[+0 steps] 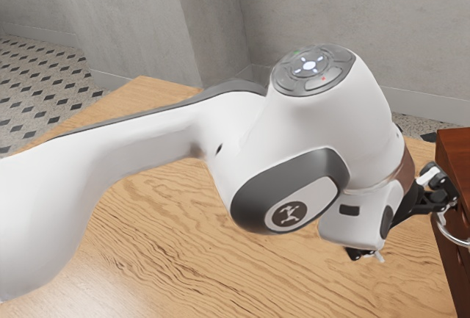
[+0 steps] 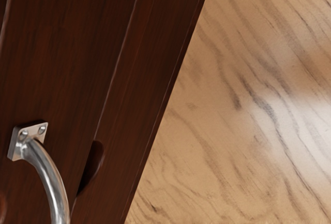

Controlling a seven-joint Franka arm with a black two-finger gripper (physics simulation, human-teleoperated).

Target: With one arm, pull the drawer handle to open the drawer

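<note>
A dark brown wooden drawer cabinet (image 1: 457, 158) stands on the table at the exterior view's right edge. A curved silver handle (image 1: 451, 231) sticks out of its front. My black gripper (image 1: 439, 192) is right at the cabinet front, just above the handle's upper end, and the white arm covers much of it. In the wrist view the drawer front (image 2: 77, 53) is very close. The handle (image 2: 42, 168) curves away from its square screwed mounting plate (image 2: 28, 133). Whether the drawer stands pulled out at all cannot be told.
The light wooden table (image 1: 220, 259) spreads under the arm, and its grain also shows beside the cabinet (image 2: 258, 131). My white arm (image 1: 147, 156) crosses from the exterior view's left. Grey walls and a patterned tile floor (image 1: 44, 76) lie behind.
</note>
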